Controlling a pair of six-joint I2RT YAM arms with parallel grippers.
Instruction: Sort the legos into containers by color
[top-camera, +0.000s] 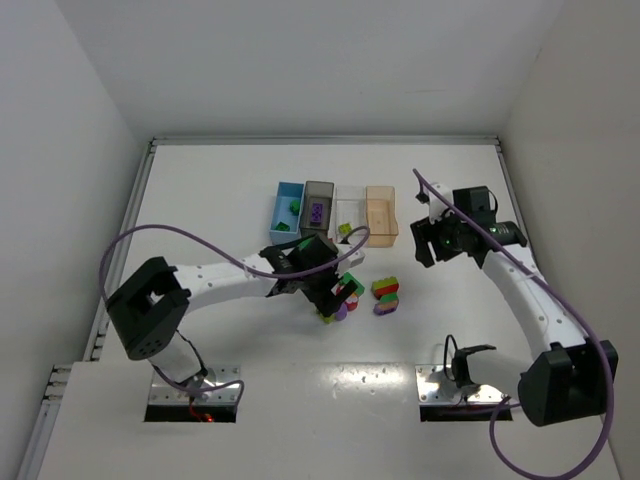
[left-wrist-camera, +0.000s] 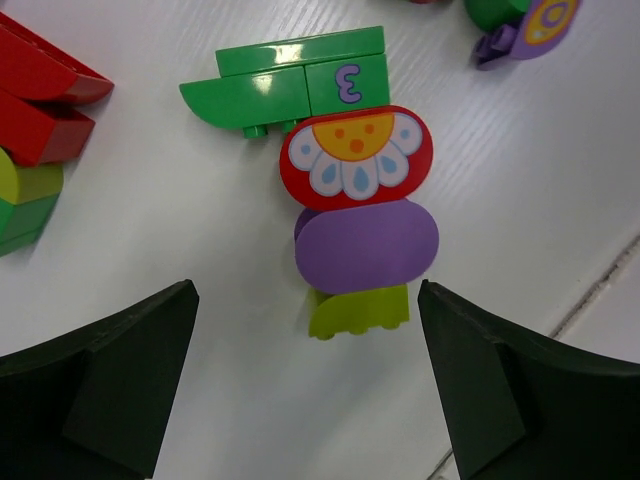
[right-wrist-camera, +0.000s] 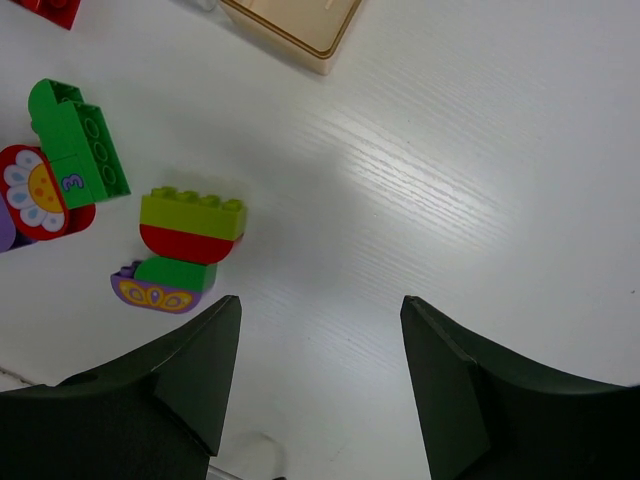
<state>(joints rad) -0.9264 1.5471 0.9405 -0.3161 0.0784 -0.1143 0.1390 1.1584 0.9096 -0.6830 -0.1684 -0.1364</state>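
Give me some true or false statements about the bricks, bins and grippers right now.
1. The left gripper is open and empty. True.
2. The purple rounded brick sits between the red flower brick and a yellow-green brick. True.
3. The dark grey bin holds a green brick. False: it holds a purple studded brick.
4. The tan-orange bin holds a red brick. False: it looks empty.
5. The right gripper grips a brick. False: it is open over bare table.

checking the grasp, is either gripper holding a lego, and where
Nothing is held. The left gripper and the right gripper are both open and empty.
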